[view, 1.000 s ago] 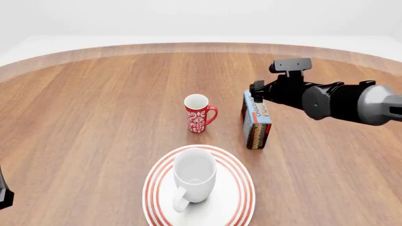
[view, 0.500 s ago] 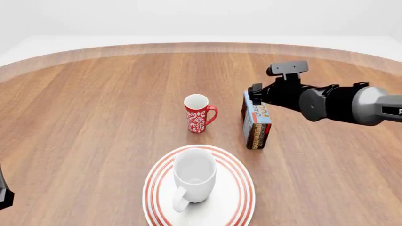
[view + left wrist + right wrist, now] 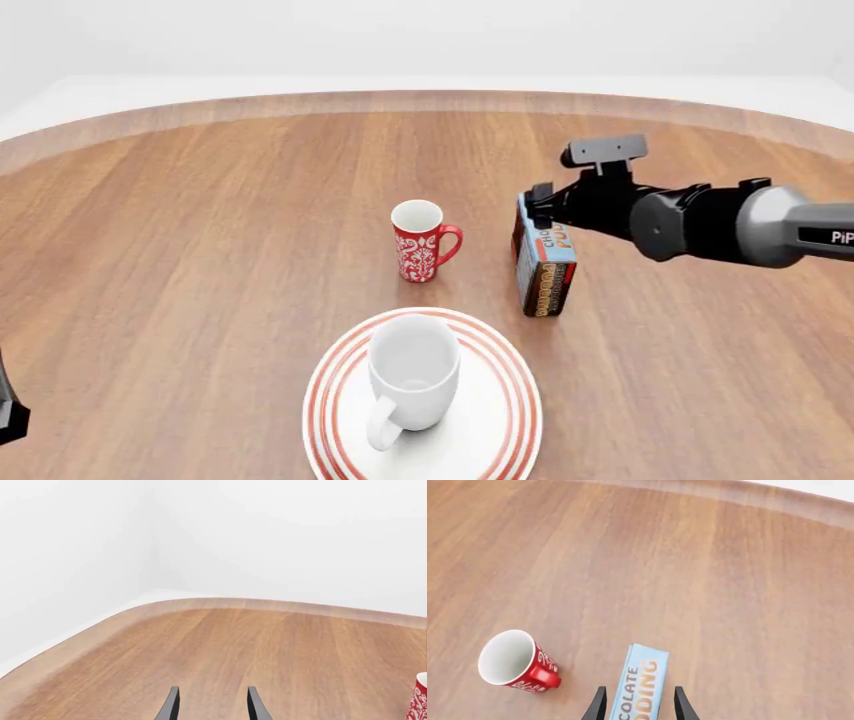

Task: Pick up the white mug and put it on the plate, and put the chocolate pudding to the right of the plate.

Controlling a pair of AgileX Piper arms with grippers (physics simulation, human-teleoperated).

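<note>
Here we find the white mug (image 3: 412,378) standing upright on the plate (image 3: 507,420) at the bottom centre of the front view, its handle toward the lower edge. The chocolate pudding (image 3: 545,262) stands on edge right of centre, above and right of the plate. Our right gripper (image 3: 637,703) reaches in from the right; in its wrist view the fingers sit apart on either side of the carton's blue face, not closed on it. The red mug (image 3: 422,241) stands mid-frame, left of the carton. Our left gripper (image 3: 210,703) is spread over bare table (image 3: 267,650).
</note>
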